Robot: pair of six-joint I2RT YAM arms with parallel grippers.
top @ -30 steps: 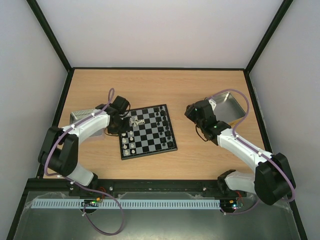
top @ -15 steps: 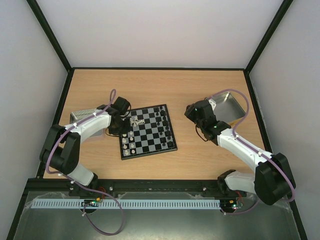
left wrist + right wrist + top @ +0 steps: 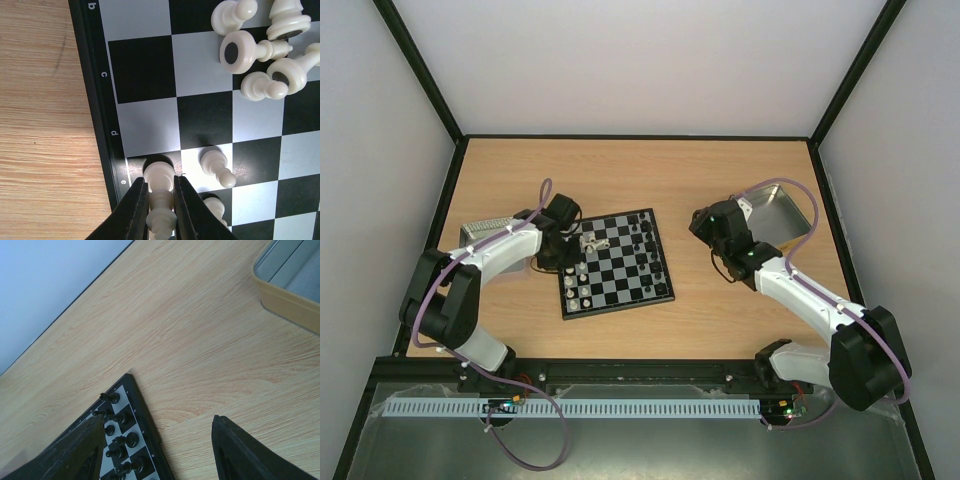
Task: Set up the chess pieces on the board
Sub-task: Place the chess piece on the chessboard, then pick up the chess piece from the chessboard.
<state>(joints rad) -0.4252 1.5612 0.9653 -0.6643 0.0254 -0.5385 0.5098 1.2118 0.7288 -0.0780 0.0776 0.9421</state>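
Left gripper [image 3: 160,186]: your fingers [image 3: 137,210] are clamped on one cream piece [image 3: 158,174], one on each side of its stem.
Held piece: it stands with its base on the black square by the rim letter e, in the outermost file of the board [image 3: 625,275], and looks upright.
Neighbour: a cream pawn [image 3: 217,167] stands one square further in, just beside the held piece and apart from it.
Heap: several cream pieces [image 3: 260,50] lie tipped over and touching one another around the b and c rows, well apart from your grip.
Board position: it sits on the table [image 3: 650,170] between the two arms, turned a little askew, with your left gripper at its left edge.
Right gripper [image 3: 157,422]: your jaws stand wide apart and hold nothing; they hang over bare wood just off the board's far right corner.
Black pieces [image 3: 117,415]: a cluster stands on that corner of the board, by your right gripper's left finger [image 3: 75,455].
Tin [image 3: 285,295]: it lies on the table behind the right gripper, well apart from the board. It looks empty.
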